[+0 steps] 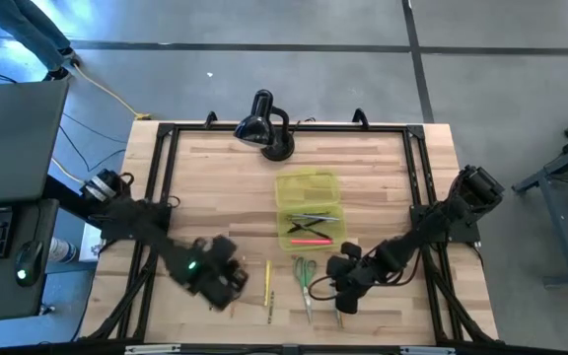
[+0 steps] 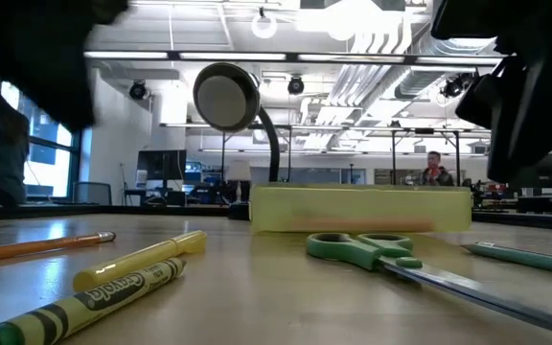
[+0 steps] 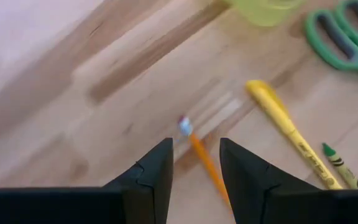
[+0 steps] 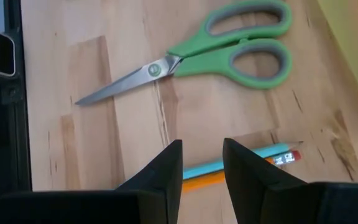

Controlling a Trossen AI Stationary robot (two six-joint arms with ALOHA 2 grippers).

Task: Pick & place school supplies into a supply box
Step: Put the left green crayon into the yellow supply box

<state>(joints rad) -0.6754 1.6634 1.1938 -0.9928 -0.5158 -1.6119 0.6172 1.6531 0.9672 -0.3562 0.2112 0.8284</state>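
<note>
- Left gripper [image 3: 194, 165]: low over the near-left part of the table [image 1: 215, 177], fingers parted by a narrow gap, nothing held; an orange pencil [image 3: 205, 163] lies on the wood in line with that gap, its eraser end pointing away from the wrist.
- Right gripper [image 4: 202, 163]: low over the near-right part of the table, fingers likewise slightly apart and empty; a light blue pencil [image 4: 253, 157] and a second orange pencil [image 4: 211, 180] lie side by side just under the fingertips.
- Supply box [image 1: 308, 209]: translucent yellow-green case, open, at the table's centre; lid half lies toward the lamp, tray half nearer the arms.
- Box contents: several thin items in the tray, among them a pink-red one [image 1: 313, 239] and darker ones; finer detail cannot be told.
- Scissors [image 4: 216, 40]: green handles with grey inner rims, blades shut, flat on the wood between the two grippers, handles toward the box.
- Yellow marker [image 3: 288, 132]: on the table near the left gripper, beside the orange pencil.
- Green-tipped crayon [image 3: 340, 165]: just beside the yellow marker, touching or nearly so.
- Desk lamp [image 1: 264, 123]: black, at the far edge of the table behind the box.
- Person [image 2: 435, 170]: seen far off in the room beyond the table, in the low view.
</note>
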